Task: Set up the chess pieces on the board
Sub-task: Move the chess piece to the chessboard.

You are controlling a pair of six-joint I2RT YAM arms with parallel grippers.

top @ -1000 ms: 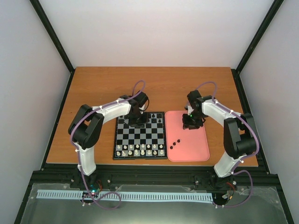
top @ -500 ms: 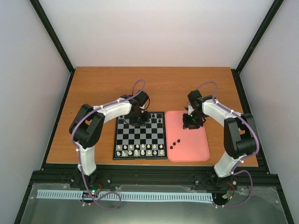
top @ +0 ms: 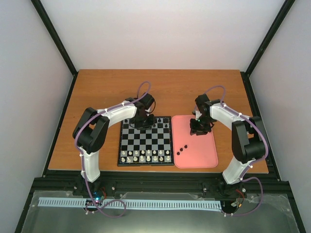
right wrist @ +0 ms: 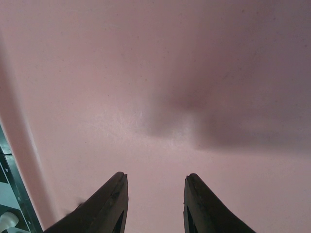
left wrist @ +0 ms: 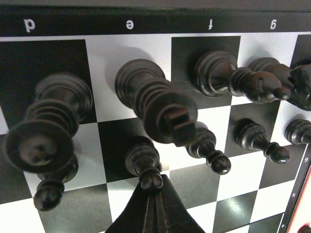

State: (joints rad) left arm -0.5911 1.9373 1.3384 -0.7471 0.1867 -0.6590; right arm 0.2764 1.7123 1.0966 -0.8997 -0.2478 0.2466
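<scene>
Top view first: the board [top: 146,140] lies on the wooden table [top: 97,97] in front of the left arm, with white pieces [top: 146,156] lined up along its near rows. The left gripper [top: 144,124] sits low over the far edge and blocks most of the black chess pieces [top: 166,125] there; only a couple show to its right. Just beside the board, the pink tray [top: 204,155] carries a small cluster of loose black figures [top: 182,148] near its left edge. The right gripper [top: 199,129] hangs over the tray's far end, apart from them.

Left wrist: fingers pressed together with nothing between them, tips right at the head of a black pawn [left wrist: 145,164] — touching or not, I cannot tell. Behind it stand the king [left wrist: 155,104] and queen [left wrist: 48,128], with more black pieces crowding the squares to the right.

Right wrist: fingers spread apart and empty — bare pink tray beneath, and a sliver of the board's edge at lower left.
</scene>
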